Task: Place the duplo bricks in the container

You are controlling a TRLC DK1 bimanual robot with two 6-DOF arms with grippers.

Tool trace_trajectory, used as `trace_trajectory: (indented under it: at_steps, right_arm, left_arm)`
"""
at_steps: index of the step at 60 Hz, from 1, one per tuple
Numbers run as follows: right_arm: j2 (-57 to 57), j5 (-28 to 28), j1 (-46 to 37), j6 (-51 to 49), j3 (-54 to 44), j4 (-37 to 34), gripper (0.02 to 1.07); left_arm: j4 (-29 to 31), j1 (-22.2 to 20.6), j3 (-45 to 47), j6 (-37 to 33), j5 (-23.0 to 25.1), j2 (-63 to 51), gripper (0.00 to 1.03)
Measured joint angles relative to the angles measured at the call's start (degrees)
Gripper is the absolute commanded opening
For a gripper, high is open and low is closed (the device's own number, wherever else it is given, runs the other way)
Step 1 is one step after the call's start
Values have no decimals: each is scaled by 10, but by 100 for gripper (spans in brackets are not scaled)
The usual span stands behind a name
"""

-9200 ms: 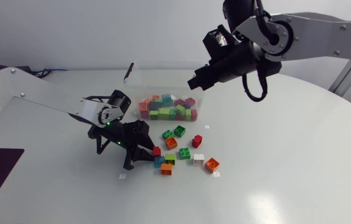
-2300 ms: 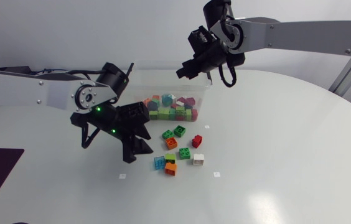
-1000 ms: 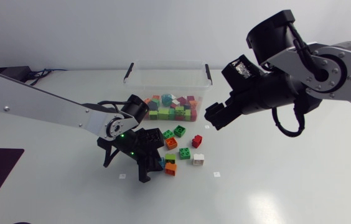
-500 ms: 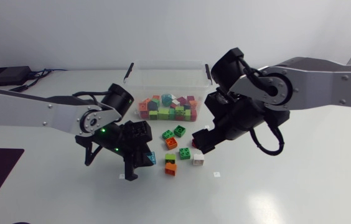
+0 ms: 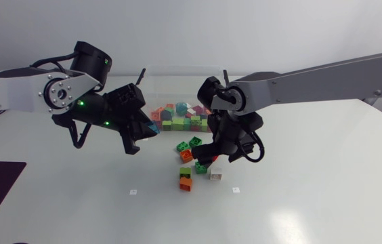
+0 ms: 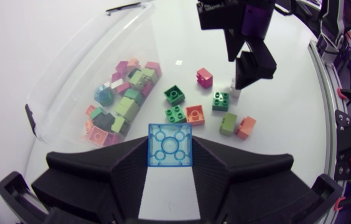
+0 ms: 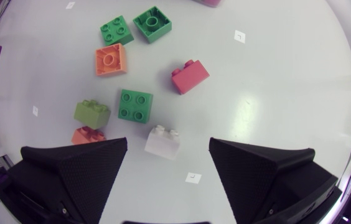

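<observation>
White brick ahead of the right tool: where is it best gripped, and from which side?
Probably grip the white brick across its two smooth side walls, coming down from above with the open right tool. Its studs line the far edge, so those walls face the fingers.

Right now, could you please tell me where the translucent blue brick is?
The blue brick is gripped in the left claw, held above the table at the head view's left, just beside the container's left end.

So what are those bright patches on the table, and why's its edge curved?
Right wrist view: glare on the table, beside the red brick. Head view: a fainter sheen near the front edge. Left wrist view: the fisheye lens bows the table's edge.
</observation>
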State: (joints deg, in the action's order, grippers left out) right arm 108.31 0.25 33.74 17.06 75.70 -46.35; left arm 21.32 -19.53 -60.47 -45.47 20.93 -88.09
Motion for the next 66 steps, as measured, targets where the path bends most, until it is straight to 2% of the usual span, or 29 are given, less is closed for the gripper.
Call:
trace_trajectory:
  at_steps: [11,28,33,41,47,54,66]
  right_arm:
    - [45,1,0,21,22,-7,95]
    - [66,29,0,38,22,-15,87]
    - [67,31,0,39,22,-14,78]
    - [67,33,0,40,20,-14,73]
    - [67,33,0,40,15,-14,62]
    - [67,35,0,40,10,-14,60]
    - [67,37,-1,40,-7,6,39]
  left_arm:
    - [-55,4,-12,40,0,0,37]
    - [-100,23,-69,96,0,-13,37]
    - [-117,27,-82,110,0,-24,37]
    - [-139,27,-98,125,0,-51,37]
    - [-140,28,-116,135,0,-71,37]
    - [-143,30,-136,143,0,-90,37]
    - [-157,30,-147,153,-2,-104,37]
